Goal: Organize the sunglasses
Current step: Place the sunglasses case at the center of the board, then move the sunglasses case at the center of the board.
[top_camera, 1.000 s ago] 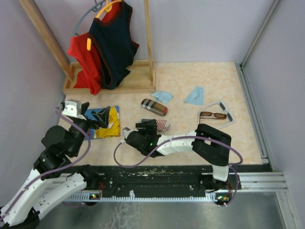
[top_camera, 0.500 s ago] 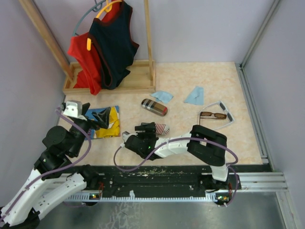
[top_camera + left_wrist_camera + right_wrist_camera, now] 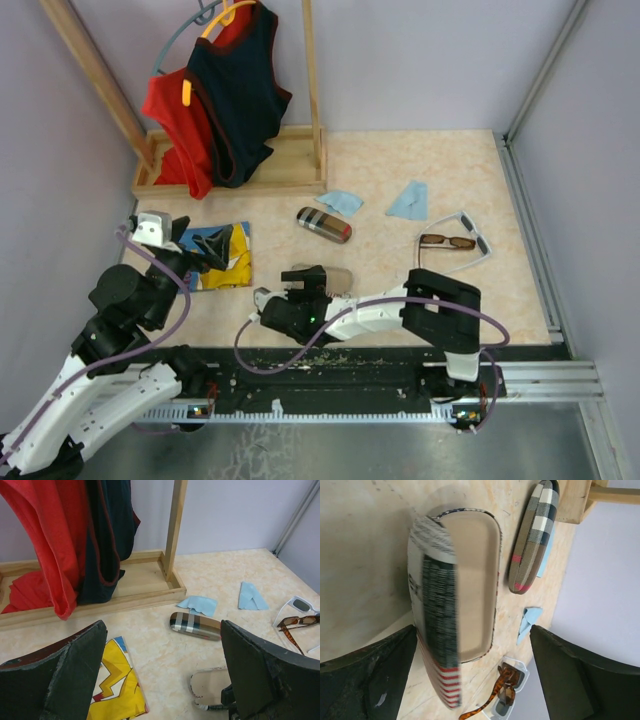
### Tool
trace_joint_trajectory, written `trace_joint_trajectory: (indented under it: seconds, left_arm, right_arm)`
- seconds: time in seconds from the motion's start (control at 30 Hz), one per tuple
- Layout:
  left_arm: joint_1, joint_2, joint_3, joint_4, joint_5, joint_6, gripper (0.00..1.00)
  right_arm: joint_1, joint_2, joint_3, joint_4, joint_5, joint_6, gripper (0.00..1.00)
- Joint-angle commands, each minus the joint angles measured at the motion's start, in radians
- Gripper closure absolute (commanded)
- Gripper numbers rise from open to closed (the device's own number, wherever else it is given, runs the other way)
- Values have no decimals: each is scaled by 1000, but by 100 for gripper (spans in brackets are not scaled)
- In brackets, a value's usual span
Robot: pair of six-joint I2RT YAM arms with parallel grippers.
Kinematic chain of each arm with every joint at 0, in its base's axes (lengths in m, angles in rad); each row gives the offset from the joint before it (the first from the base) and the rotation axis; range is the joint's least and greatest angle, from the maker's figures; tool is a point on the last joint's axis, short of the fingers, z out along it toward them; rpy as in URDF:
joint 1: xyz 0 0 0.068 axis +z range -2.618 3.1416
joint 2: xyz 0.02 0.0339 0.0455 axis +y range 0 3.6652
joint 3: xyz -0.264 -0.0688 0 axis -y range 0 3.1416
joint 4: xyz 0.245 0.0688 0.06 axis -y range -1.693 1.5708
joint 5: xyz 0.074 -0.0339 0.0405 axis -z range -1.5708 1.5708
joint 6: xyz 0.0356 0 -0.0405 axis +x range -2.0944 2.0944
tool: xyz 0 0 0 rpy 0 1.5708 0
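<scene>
The brown sunglasses lie across the white-grey sunglasses at the right of the table. They also show in the right wrist view, brown over white, and in the left wrist view, brown beside white. The flag-print case lies open with its tan inside up and its lid blurred. My right gripper is open, one jaw on each side of that lid. My left gripper is open and empty above a yellow printed cloth.
The plaid case lies behind the open case. Two light-blue cloths lie further back. A wooden rack base with red and dark garments stands at the back left. A metal rail runs along the right.
The flag-print case was shut with its striped top showing and now lies open, tan inside up. My right gripper has drawn back toward the near edge. The left arm has not moved.
</scene>
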Motion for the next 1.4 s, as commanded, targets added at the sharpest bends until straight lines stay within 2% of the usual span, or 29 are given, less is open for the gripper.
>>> trace_joint_trajectory:
  seconds: [0.0, 0.17, 0.3, 0.43, 0.6, 0.77, 0.87, 1.0, 1.07, 1.13, 1.23, 1.37]
  left_arm:
    - [-3, 1, -6, -4, 17, -32, 0]
    - [-3, 23, -26, -24, 9, -122, 0]
    - [-3, 42, -58, -34, -43, -214, 0]
    - [-3, 82, -50, 1, -96, -277, 0]
    - [-3, 222, 56, 117, -262, -195, 0]
    - [2, 419, 182, 309, -289, -28, 1]
    - [18, 540, 266, 414, -230, 15, 1]
    - [25, 669, 390, 364, -209, -25, 1]
    - [36, 684, 418, 284, -237, -96, 1]
    - [39, 656, 393, 277, -246, -135, 1]
    - [45, 625, 375, 305, -226, -84, 1]
    - [47, 631, 460, 169, -194, -14, 1]
  right_arm:
    - [49, -145, 15, -63, -85, 121, 6]
    - [63, -312, 5, -112, -292, 252, 5]
    - [55, -474, -60, -50, -452, 324, 4]
    - [-50, -578, -114, -17, -558, 424, 6]
    - [-171, -610, -144, -21, -571, 493, 7]
    - [-224, -609, -147, -38, -571, 513, 7]
    - [-259, -624, -161, -47, -581, 530, 8]
    - [-297, -636, -189, -72, -607, 517, 8]
    - [-321, -637, -192, -91, -624, 501, 8]
    - [-358, -644, -197, -91, -659, 491, 9]
    - [-428, -659, -219, -62, -755, 472, 11]
    - [-455, -613, -206, -59, -812, 390, 13]
